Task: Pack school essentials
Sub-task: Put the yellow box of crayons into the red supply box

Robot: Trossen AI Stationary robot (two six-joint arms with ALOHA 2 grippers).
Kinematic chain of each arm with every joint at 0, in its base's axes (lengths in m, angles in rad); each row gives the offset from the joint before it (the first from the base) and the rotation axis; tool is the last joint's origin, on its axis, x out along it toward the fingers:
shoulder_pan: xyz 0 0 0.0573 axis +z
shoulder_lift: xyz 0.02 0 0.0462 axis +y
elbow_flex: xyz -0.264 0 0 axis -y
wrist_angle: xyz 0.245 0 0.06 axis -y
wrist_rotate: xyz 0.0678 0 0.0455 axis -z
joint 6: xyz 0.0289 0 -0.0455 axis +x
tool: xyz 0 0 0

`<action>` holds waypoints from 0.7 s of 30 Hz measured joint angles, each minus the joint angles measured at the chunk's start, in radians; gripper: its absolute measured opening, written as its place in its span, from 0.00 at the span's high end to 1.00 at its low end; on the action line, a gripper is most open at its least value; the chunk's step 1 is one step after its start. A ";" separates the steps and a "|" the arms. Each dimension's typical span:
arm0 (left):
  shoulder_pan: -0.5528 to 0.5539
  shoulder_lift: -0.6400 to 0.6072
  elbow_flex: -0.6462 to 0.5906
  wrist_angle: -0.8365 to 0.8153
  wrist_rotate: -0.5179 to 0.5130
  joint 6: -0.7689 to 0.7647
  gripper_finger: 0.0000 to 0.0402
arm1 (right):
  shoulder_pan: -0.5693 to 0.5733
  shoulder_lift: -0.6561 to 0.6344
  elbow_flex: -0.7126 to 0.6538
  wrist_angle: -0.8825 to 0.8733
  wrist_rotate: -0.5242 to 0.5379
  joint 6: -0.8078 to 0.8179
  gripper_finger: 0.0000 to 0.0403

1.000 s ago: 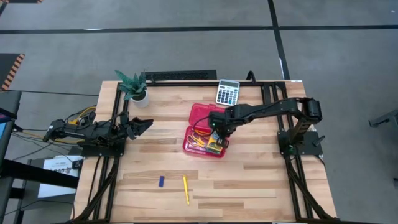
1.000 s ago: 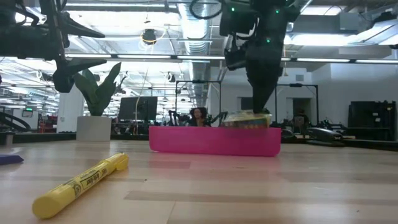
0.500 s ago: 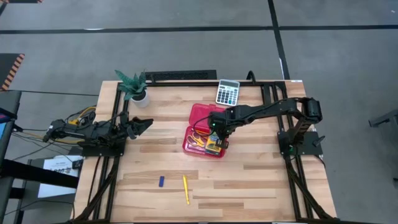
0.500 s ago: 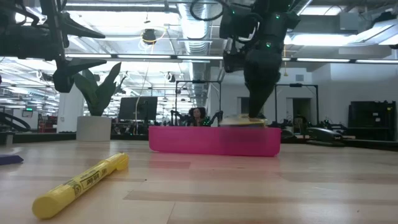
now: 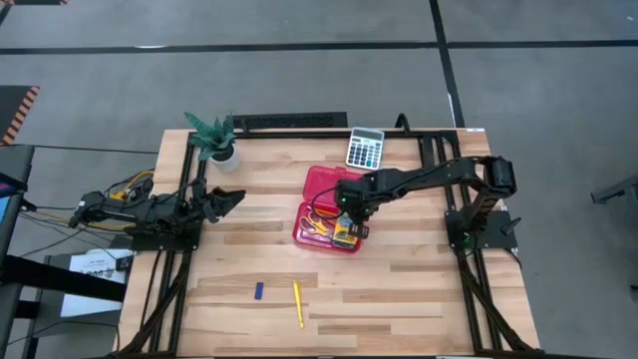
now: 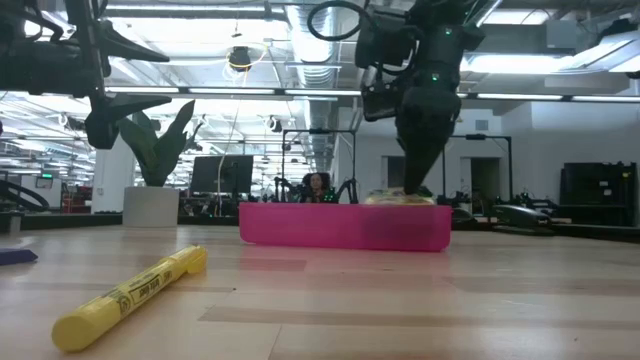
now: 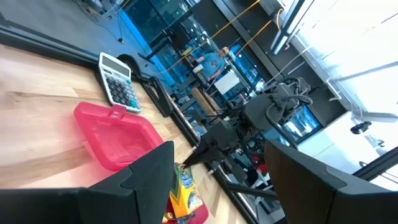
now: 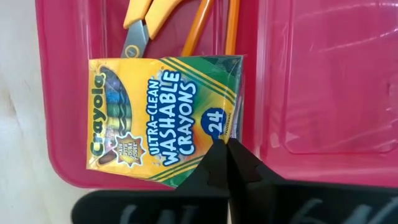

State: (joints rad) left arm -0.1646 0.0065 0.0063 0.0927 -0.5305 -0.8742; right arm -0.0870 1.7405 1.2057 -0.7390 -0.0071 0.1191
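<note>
Two arms were seen over the table. The right gripper (image 8: pixel 227 149), fingers pressed together, was held at the edge of the crayon box (image 8: pixel 165 118), which lay inside the red case (image 5: pixel 329 221) beside the scissors (image 8: pixel 146 22). The left gripper (image 5: pixel 231 198) was parked spread near the plant (image 5: pixel 213 139). A yellow stick (image 5: pixel 297 303) and blue piece (image 5: pixel 258 290) (both apart from the case) remained on the table (image 5: pixel 399 299).

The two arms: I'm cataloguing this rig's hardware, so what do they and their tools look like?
Both are dark, nearly black, jointed arms. The right arm has a rounded shoulder housing and slim links; small green lights glow near its wrist. Its right tool ends in two black, pointed fingers. The left arm carries yellow and orange cables near its base; the left tool has broad, flat, angular black fingers.
</note>
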 joint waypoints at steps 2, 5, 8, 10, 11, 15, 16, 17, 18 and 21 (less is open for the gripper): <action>0.000 0.000 0.000 0.000 -0.002 0.000 0.41 | 0.000 0.000 0.000 0.007 0.000 -0.013 0.99; 0.000 0.000 0.000 0.000 -0.002 0.000 0.41 | 0.000 0.000 0.000 0.007 0.000 -0.021 0.99; 0.000 0.000 0.000 0.000 -0.003 0.000 0.41 | 0.000 0.000 0.000 0.007 0.000 -0.022 0.99; 0.000 0.000 0.000 0.000 -0.004 0.001 0.41 | 0.000 0.000 0.000 0.007 0.000 -0.022 0.99; 0.000 0.000 0.000 0.000 -0.004 0.002 0.41 | 0.000 0.000 0.000 0.008 0.000 -0.022 0.99; 0.000 0.000 0.000 0.000 -0.005 0.003 0.41 | 0.000 0.000 0.000 0.008 0.000 -0.022 0.99; 0.000 0.000 0.000 0.000 -0.005 0.004 0.41 | 0.000 0.000 0.000 0.008 0.000 -0.022 0.99; 0.000 0.000 0.000 0.000 -0.005 0.004 0.41 | 0.000 0.000 0.000 0.008 0.000 -0.022 0.99; 0.000 0.000 0.000 0.000 -0.005 0.005 0.41 | -0.001 0.000 0.000 0.009 0.000 -0.022 0.99; 0.000 0.000 0.000 0.000 -0.005 0.006 0.41 | -0.001 0.000 0.000 0.010 0.000 -0.022 0.99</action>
State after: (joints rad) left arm -0.1646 0.0065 0.0063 0.0929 -0.5354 -0.8684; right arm -0.0879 1.7405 1.2057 -0.7287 -0.0071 0.0967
